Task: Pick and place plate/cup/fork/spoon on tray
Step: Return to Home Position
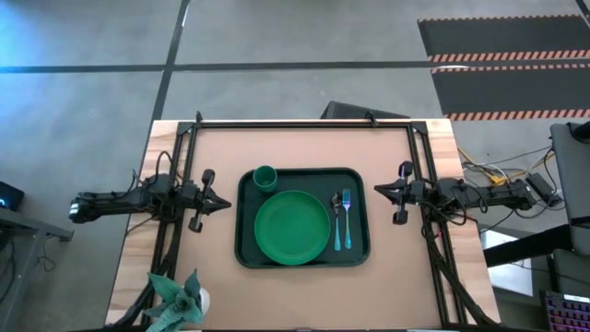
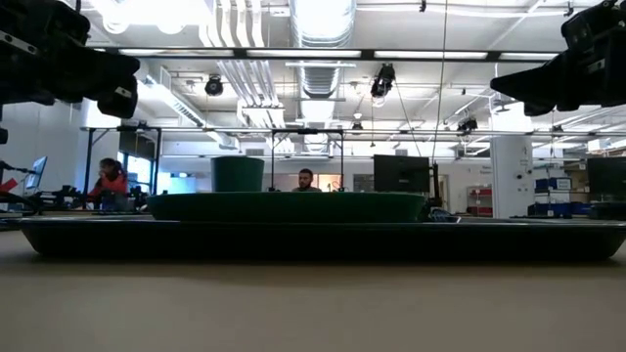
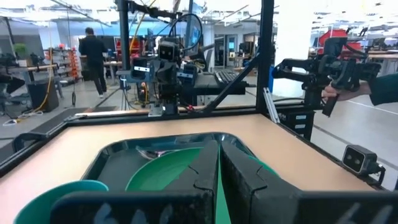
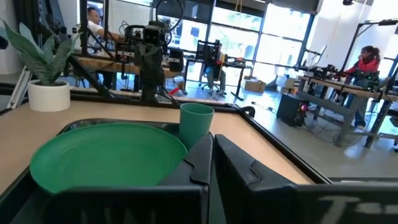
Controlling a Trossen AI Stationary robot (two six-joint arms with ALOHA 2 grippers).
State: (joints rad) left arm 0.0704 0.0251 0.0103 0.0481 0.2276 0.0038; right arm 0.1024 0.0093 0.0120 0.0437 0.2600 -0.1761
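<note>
Closest to us in the left wrist view are the two dark fingers of our left pincer (image 3: 217, 180), pressed together with nothing between them. Our right pincer (image 4: 211, 177) looks the same in its own view: fingers touching, holding nothing.

From above, the left pincer (image 1: 219, 202) hangs over the bare tabletop (image 1: 396, 277) just left of the tray (image 1: 359, 254), and the right pincer (image 1: 383, 190) hangs just right of it, both pointing inward and both clear of the rim.

Everything we are asked to move appears to sit inside the tray. The plate (image 1: 292, 226) lies in the middle. The cup (image 1: 265, 177) stands upright in the far left corner, just beside the plate. The spoon (image 1: 336, 214) and fork (image 1: 347, 217) lie side by side along the right edge, between the plate and the rim. A potted plant (image 1: 180, 297) stands at the near left corner of the tabletop, well apart from the tray.

We judge the placing done. The step in hand is to stay parked, so we keep both arms high and back from the rim; any inward drift of the right arm could knock the cutlery.
</note>
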